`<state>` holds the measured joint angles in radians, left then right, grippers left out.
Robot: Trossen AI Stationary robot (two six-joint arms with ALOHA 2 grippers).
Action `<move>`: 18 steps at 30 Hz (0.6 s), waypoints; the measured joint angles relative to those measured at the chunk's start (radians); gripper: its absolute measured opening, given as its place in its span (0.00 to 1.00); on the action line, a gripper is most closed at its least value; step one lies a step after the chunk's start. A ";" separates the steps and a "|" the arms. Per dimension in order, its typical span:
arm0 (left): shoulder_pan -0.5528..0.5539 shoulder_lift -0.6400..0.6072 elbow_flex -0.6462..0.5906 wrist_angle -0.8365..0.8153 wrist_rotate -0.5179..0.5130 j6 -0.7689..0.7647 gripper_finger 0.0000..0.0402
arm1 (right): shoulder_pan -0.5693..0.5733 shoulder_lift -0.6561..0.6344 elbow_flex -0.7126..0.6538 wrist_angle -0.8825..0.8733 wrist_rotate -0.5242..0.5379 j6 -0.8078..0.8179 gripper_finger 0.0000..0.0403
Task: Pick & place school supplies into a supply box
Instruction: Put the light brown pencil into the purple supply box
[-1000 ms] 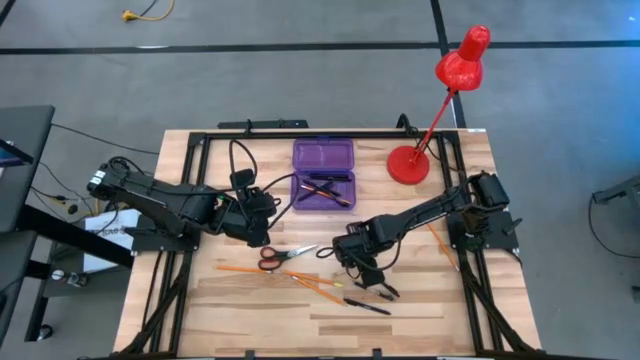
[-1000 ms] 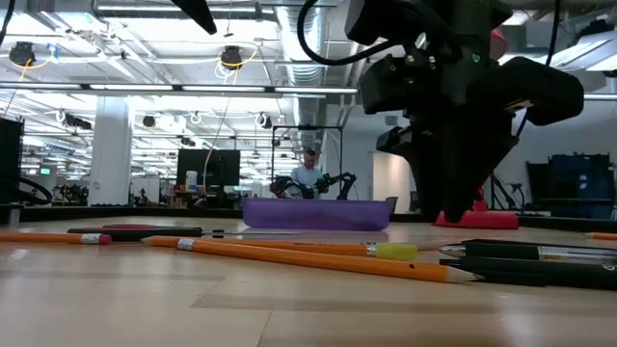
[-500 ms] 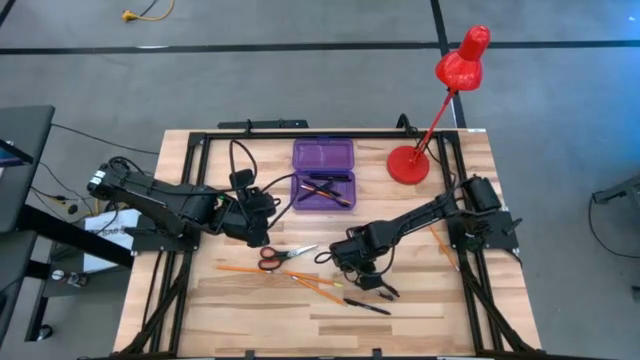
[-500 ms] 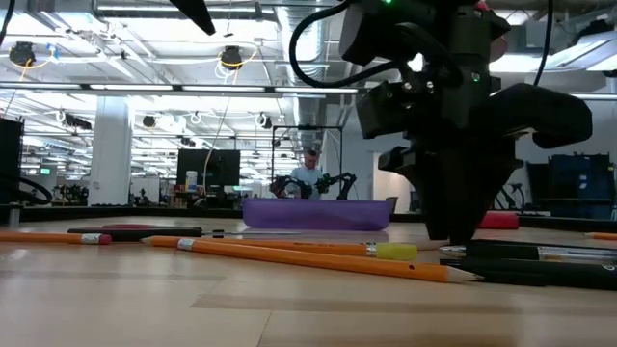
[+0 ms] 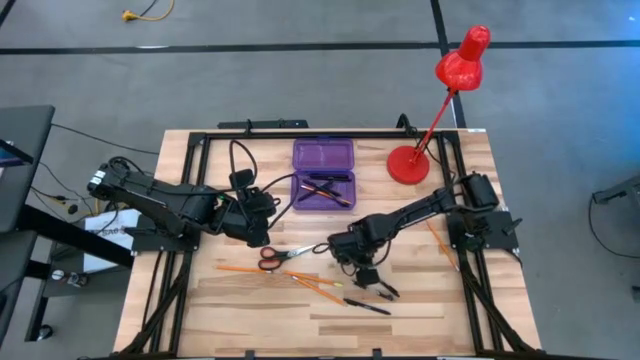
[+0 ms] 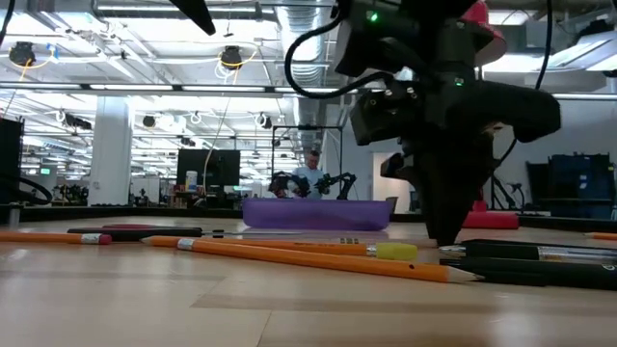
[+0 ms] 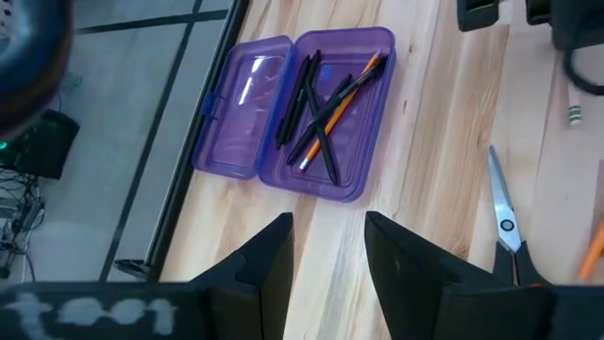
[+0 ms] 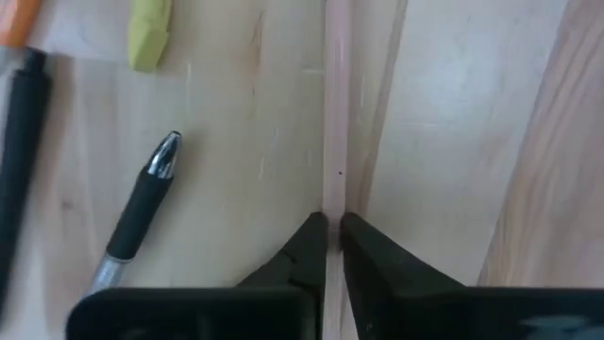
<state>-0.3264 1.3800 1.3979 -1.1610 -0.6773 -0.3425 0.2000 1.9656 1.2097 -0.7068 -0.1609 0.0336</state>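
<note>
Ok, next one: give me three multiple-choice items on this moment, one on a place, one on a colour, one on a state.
1. Where is the supply box?
A) on the table beside the lamp base
B) on the floor
C) held in a gripper

2. What colour are the handles of the scissors?
A) blue
B) red
C) green

3. How is the box's lid?
A) shut
B) taken off
C) open, lying flat

Answers:
1 A: the high view shows it next to the red base.
2 B: the finger loops are red.
3 C: the left wrist view shows the lid laid open and pens inside.
</note>
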 joint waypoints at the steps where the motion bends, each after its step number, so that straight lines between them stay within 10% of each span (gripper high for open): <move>1: 0.000 0.000 0.000 0.000 0.000 0.000 0.31 | -0.009 0.000 0.000 0.002 -0.030 -0.003 0.02; 18: 0.000 0.000 0.000 0.000 0.000 0.001 0.31 | -0.118 -0.013 -0.005 0.043 -0.209 -0.065 0.00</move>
<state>-0.3264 1.3800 1.3979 -1.1610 -0.6773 -0.3412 0.0820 1.9526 1.2049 -0.6643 -0.3695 -0.0313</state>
